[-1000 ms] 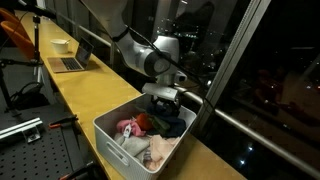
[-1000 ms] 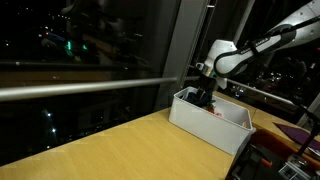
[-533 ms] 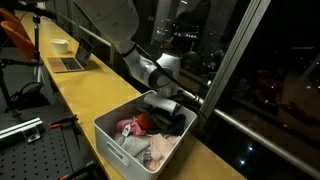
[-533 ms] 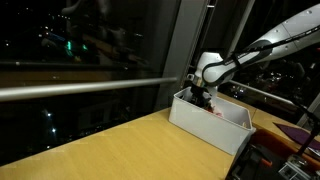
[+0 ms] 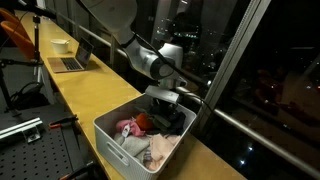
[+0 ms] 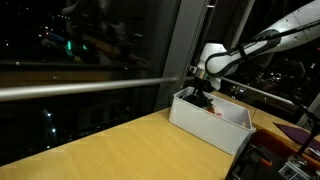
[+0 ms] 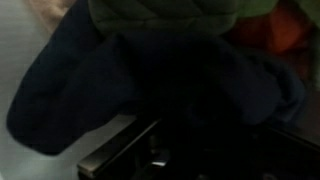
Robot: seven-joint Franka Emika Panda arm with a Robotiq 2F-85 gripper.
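Note:
A white bin (image 5: 110,136) of mixed clothes stands on the wooden table by the window, also seen as the white bin (image 6: 205,125). My gripper (image 5: 165,98) reaches down into its far corner, right over a dark navy cloth (image 5: 172,122). From the opposite side the gripper (image 6: 202,95) dips just inside the bin's rim. In the wrist view the navy cloth (image 7: 90,80) fills most of the picture, pressed close, with a green cloth (image 7: 165,15) and an orange-red cloth (image 7: 290,30) behind it. The jaws are lost in the darkness of the cloth.
A pink garment (image 5: 128,127) and pale cloths lie in the bin's near half. A laptop (image 5: 72,62) and a white bowl (image 5: 60,45) sit farther along the table. The window glass and a metal rail (image 6: 80,88) run close behind the bin.
The gripper went down into the bin's far corner onto the dark cloth, and the wrist has since tilted and lowered slightly.

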